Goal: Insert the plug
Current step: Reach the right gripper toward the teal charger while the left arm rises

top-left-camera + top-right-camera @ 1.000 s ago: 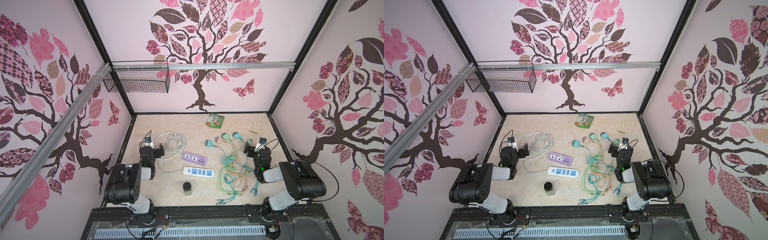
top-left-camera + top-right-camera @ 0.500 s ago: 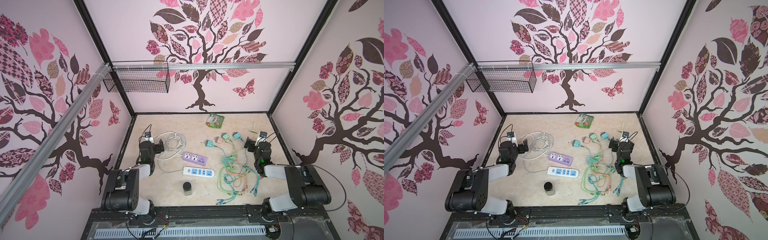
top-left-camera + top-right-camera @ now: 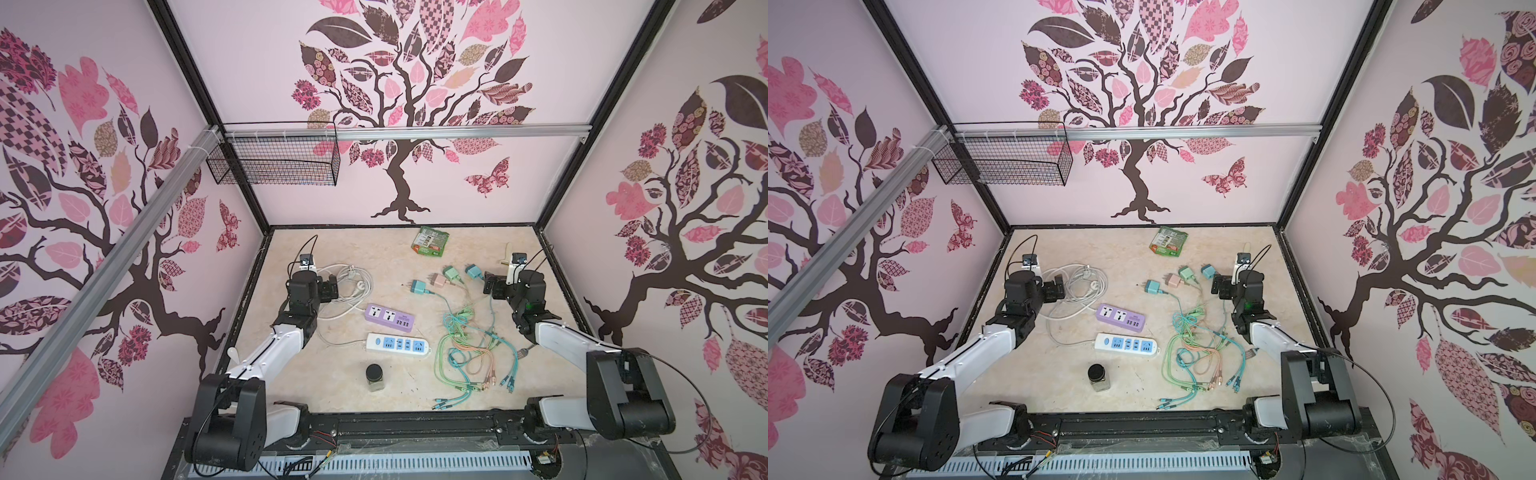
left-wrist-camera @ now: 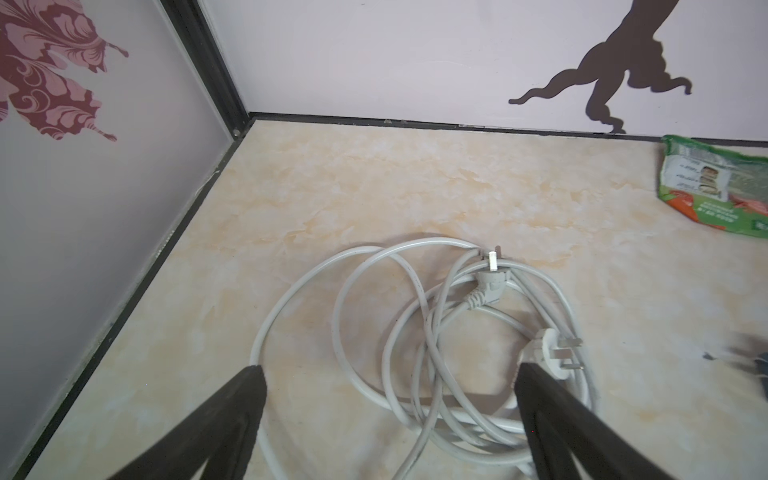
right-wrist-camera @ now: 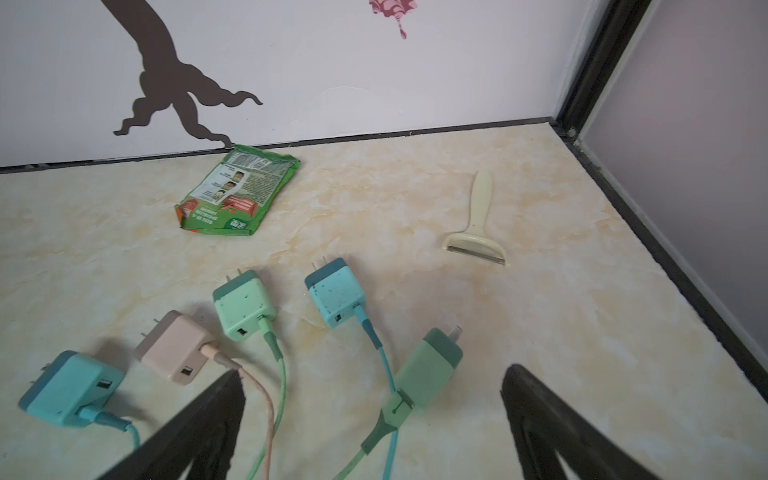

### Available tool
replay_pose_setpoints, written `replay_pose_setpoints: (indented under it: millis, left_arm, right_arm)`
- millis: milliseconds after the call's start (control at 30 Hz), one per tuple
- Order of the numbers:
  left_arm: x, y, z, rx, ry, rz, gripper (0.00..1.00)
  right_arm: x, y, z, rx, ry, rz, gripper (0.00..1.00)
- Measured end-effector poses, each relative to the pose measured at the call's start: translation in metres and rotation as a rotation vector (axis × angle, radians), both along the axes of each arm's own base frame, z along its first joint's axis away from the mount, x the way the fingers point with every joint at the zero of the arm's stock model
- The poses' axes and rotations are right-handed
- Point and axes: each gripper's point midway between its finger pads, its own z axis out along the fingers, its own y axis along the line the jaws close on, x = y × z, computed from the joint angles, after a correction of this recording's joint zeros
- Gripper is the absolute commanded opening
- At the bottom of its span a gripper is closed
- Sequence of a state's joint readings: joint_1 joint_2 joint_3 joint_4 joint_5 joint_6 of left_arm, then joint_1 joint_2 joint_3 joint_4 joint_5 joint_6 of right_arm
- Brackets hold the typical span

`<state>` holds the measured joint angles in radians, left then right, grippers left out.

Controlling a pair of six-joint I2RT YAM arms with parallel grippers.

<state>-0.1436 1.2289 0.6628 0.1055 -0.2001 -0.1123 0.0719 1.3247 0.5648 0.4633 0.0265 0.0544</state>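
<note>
Reaches forward now on both sides, higher than a second ago. On the left gripper, fingers spread wide and empty, high over the white plug and its coiled cable, left of the purple power strip. On the right gripper, spread and empty too, over the long green charger, right of that strip. Looks like approach only: nothing grasped, nothing inserted yet.

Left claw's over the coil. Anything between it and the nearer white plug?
Nothing visible blocks it. The left claw is open above the white cable coil, and the nearer white plug lies on top of the loops, below the fingertips. Loops lie well below the fingers, so closing now would catch nothing.
</note>
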Motion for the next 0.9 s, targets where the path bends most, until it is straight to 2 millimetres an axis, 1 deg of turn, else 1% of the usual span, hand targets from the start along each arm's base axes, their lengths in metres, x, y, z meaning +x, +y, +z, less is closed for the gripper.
replay_pose_setpoints:
  millis: [67, 200, 267, 367, 433, 533, 700, 733, 833, 900]
  left_arm:
    - [0.0, -0.005, 0.013, -0.027, 0.002, -0.017, 0.98]
    - [0.0, -0.017, 0.039, -0.068, 0.018, -0.076, 0.98]
    - [-0.001, -0.023, 0.047, -0.082, 0.035, -0.104, 0.98]
    - [-0.005, -0.031, 0.055, -0.099, 0.066, -0.152, 0.98]
    - [-0.01, -0.036, 0.056, -0.109, 0.088, -0.184, 0.98]
    - [-0.018, -0.043, 0.05, -0.123, 0.129, -0.221, 0.98]
    - [-0.03, -0.053, 0.038, -0.155, 0.2, -0.278, 0.98]
    - [-0.032, -0.055, 0.037, -0.164, 0.209, -0.29, 0.98]
    - [-0.037, -0.061, 0.038, -0.185, 0.217, -0.32, 0.98]
    - [-0.04, -0.064, 0.042, -0.199, 0.209, -0.339, 0.98]
  right_arm:
    - [-0.002, 0.009, 0.004, 0.005, 0.01, 0.038, 1.0]
    - [-0.001, 0.033, 0.012, 0.003, 0.036, 0.129, 0.99]
    - [-0.001, 0.046, 0.019, -0.003, 0.043, 0.178, 0.98]
    - [0.001, 0.07, 0.032, -0.026, 0.048, 0.263, 0.95]
    - [0.004, 0.087, 0.041, -0.042, 0.055, 0.326, 0.92]
    - [0.006, 0.107, 0.043, -0.066, 0.084, 0.416, 0.92]
    - [0.0, 0.134, 0.032, -0.12, 0.166, 0.547, 0.86]
    - [-0.001, 0.139, 0.029, -0.129, 0.186, 0.575, 0.83]
    - [-0.005, 0.15, 0.02, -0.141, 0.242, 0.651, 0.78]
    - [-0.004, 0.157, 0.015, -0.145, 0.28, 0.694, 0.78]
